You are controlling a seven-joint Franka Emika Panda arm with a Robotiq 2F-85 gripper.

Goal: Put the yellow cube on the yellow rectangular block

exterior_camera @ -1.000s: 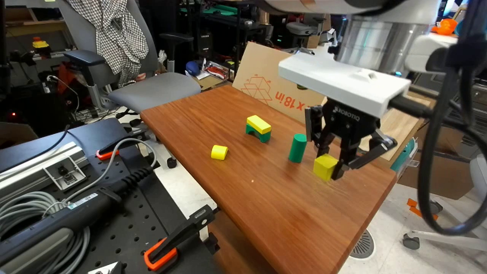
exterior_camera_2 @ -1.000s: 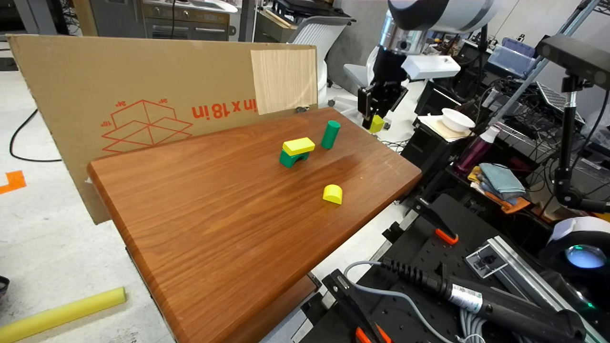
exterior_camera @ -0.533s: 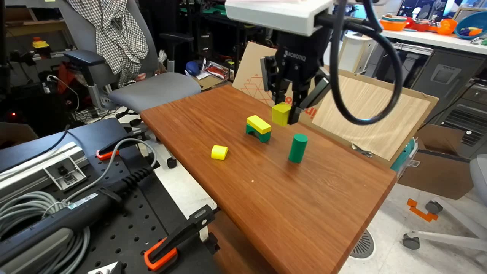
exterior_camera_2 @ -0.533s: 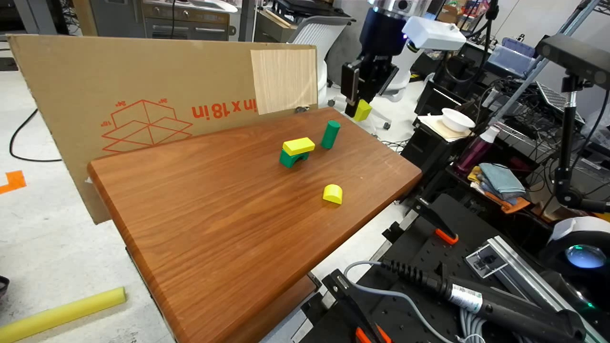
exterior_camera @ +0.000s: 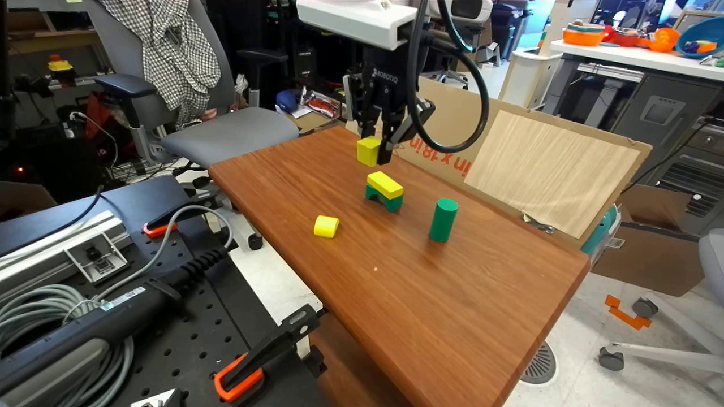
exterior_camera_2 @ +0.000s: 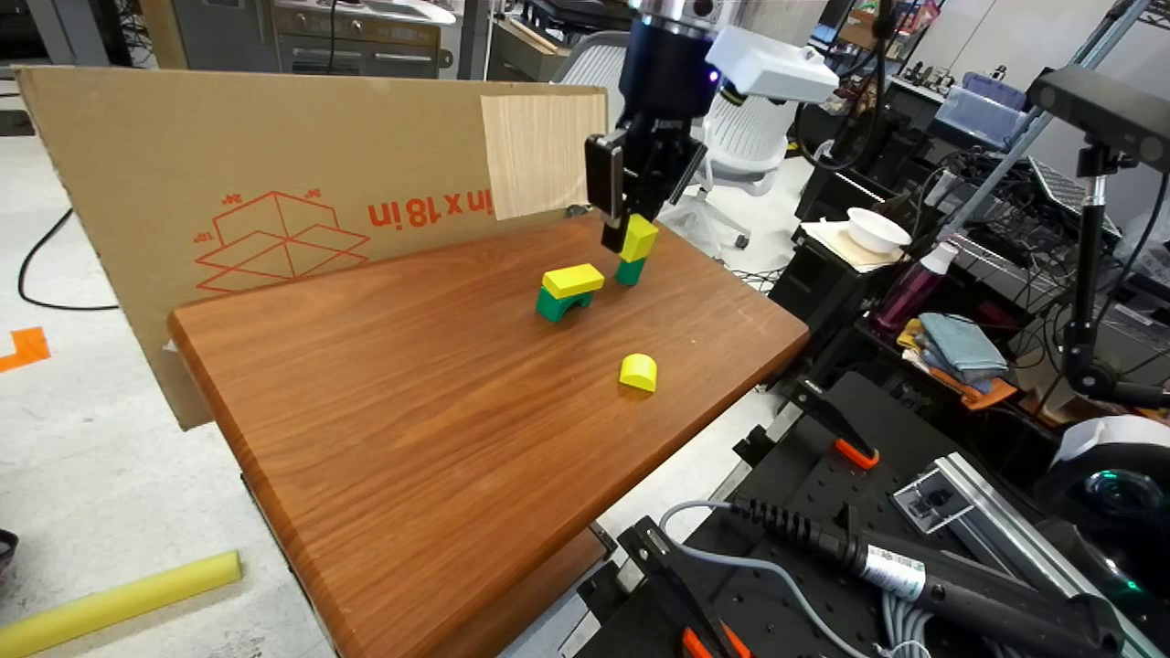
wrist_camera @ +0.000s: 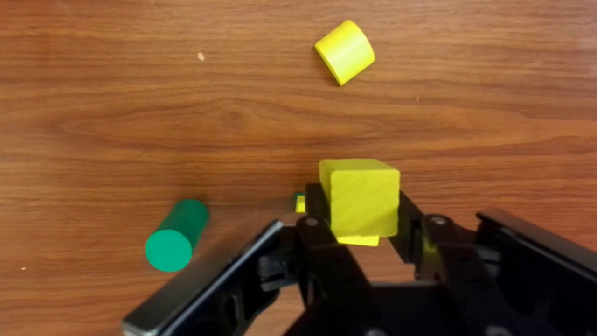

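Yellow cube (exterior_camera: 368,151) is in the air above the worktop (exterior_camera_2: 439,411), held by the end effector (wrist_camera: 364,205): its fingers (wrist_camera: 316,201) are clamped on two opposite side faces, leaving the top face bare in the wrist view and, presumably, the underside free for seating. Grip looks roughly square to the faces, which should help the cube land flat. Target is the yellow rectangular block (exterior_camera_2: 573,280), lying lengthwise along the green arch (exterior_camera_2: 551,305), which stands with its cut-out toward the worktop. Block's upper face is flat and uncovered, so it offers a level but raised seat; probably why the cube is held high, with a gap between. In the wrist view the cube and a finger hide all but slivers of the block; both exterior views suggest near, not squarely above. Green cylinder (exterior_camera_2: 630,271) stands on end beside the stack; in an exterior view the cube covers its upper part, by line of sight only. Yellow rounded piece (wrist_camera: 346,51) rests curved side up, likely so it cannot roll. Judged step: transport, placement not yet done. Next: sideways correction, then slow lowering; off-centre contact could tip the block.
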